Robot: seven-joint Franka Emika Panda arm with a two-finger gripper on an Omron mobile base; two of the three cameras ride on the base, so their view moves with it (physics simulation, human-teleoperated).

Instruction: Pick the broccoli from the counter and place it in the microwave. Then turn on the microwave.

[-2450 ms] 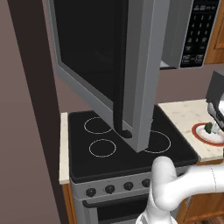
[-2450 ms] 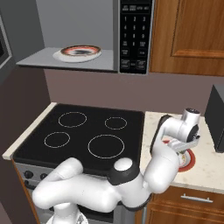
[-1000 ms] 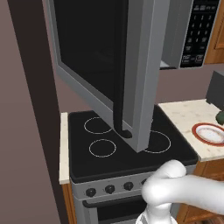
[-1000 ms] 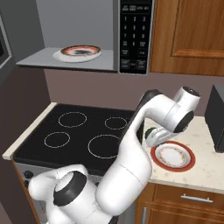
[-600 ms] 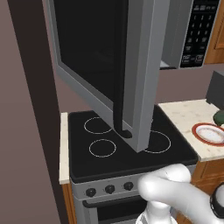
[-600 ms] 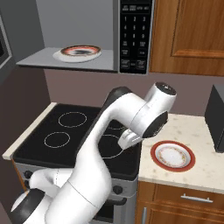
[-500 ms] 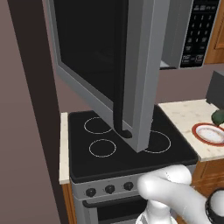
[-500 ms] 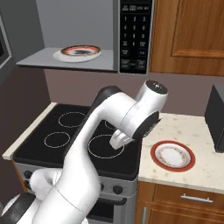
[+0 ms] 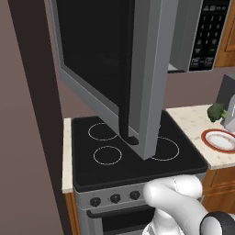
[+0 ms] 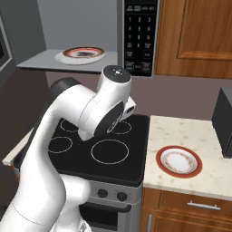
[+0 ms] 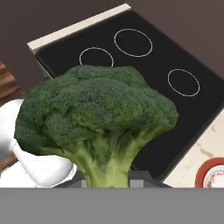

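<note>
Holding the broccoli (image 11: 98,118) over the cooktop (image 11: 175,52), microwave (image 9: 137,69) door open.

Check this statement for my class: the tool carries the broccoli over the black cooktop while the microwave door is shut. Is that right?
Not quite: the microwave door is open, not shut. The left base view shows it swung out over the cooktop. The rest stands: in the hand view the tool grips the broccoli by its stem above the black cooktop.
</note>
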